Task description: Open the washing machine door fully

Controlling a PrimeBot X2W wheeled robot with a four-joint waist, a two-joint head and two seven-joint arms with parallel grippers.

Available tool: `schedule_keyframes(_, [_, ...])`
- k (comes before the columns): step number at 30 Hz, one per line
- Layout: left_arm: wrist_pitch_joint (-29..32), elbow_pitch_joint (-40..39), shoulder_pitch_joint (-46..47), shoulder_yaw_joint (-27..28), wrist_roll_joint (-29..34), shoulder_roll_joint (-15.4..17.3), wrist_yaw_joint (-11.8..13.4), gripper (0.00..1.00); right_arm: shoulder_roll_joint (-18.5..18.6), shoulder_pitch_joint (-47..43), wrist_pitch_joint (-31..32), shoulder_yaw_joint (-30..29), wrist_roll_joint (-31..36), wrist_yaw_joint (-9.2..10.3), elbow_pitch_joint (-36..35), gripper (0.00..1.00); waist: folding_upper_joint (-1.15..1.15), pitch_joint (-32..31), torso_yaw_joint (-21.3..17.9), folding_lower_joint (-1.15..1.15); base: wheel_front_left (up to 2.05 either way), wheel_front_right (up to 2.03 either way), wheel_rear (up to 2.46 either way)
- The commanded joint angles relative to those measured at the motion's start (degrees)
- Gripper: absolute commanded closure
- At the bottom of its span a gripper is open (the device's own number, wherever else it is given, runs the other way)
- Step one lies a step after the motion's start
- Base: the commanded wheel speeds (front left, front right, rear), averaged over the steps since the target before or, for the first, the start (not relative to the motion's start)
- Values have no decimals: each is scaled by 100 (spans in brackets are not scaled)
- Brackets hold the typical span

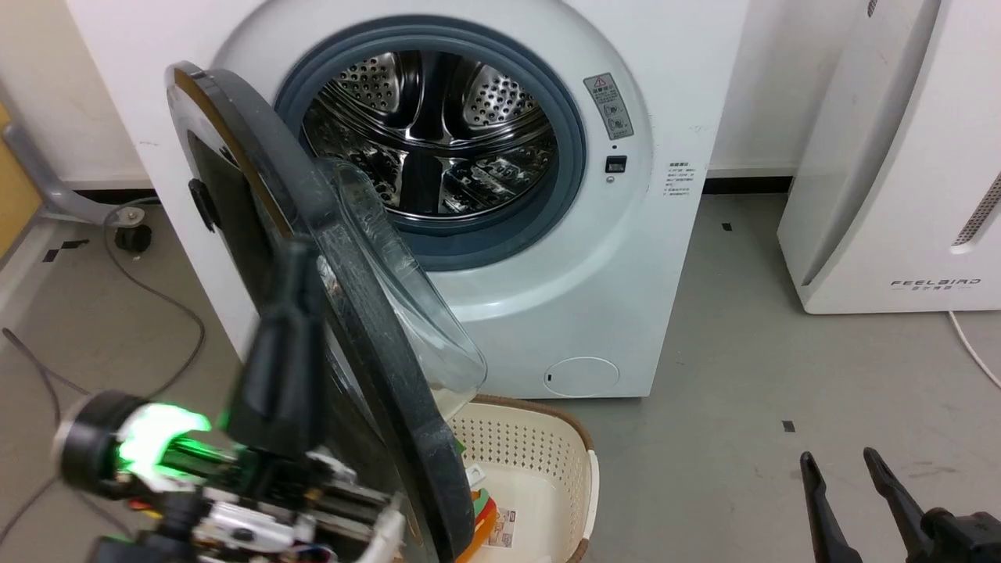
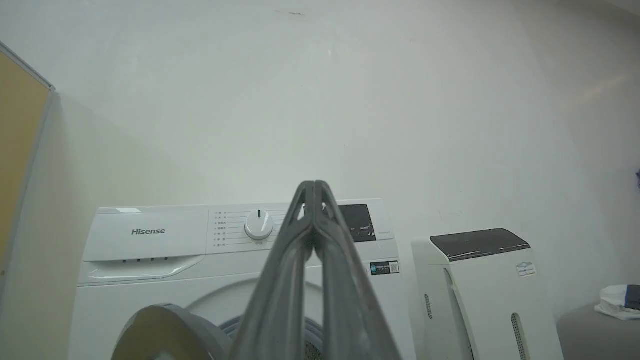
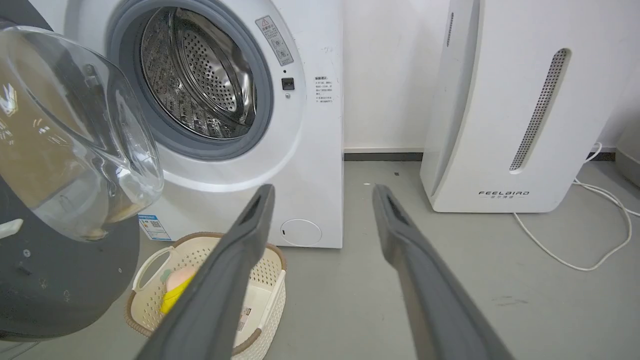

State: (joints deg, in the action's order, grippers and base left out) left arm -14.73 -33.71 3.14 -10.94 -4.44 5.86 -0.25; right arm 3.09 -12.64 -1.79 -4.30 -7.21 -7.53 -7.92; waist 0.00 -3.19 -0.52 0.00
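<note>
Washing machine (image 1: 547,258) stands on the floor against the back wall, drum mouth (image 1: 430,133) exposed. The washing machine door (image 1: 352,313) is swung out from the machine's left side, roughly square to the front. Its free edge is nearest the head camera, over the laundry basket (image 1: 539,446) on the floor at the machine's front foot.

Orientation: a disc, so no long axis. It stands on edge, its plane running from the machine front out toward the robot. Glass bowl (image 1: 414,289) bulges toward the robot's right; the glossy outer face looks left.

Left gripper (image 2: 314,186): fingers pressed together, holding nothing, pointing up beside the door. Contact can't be resolved (blur). Right gripper (image 3: 322,190): fingers spread, empty, well apart from the door.

Judgement: door part-open, more swing needed. Push near the free edge, on the rim rather than the bowl, following the arc leftward. Keep clear of the basket.
</note>
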Motion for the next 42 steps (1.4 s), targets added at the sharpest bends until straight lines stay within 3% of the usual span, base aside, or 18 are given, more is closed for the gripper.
schedule_keyframes(1, [18,23,-100,-80,-48,-15,-57,100,-21,-37,13,4,-23,4,11,0,0,-2,-2,0,0,0,0])
schedule_keyframes(10, [517,325,-327,-1080,-342,20,-476,100,-21,-38,54,2,-30,4,54,0,0,-2,11,0,0,0,0])
schedule_keyframes(18, [1494,976,-676,-1723,-679,57,-557,100,-21,-47,43,9,-43,4,116,0,0,-17,-18,0,0,0,0])
schedule_keyframes(27, [2058,2130,-1082,-1792,-610,-19,-44,100,-21,-55,83,40,-75,4,187,0,0,-2,-79,0,0,0,0])
schedule_keyframes(42, [1493,2986,-524,-1382,-590,-111,367,100,-21,-23,55,62,-149,4,337,0,0,66,-127,0,0,0,0])
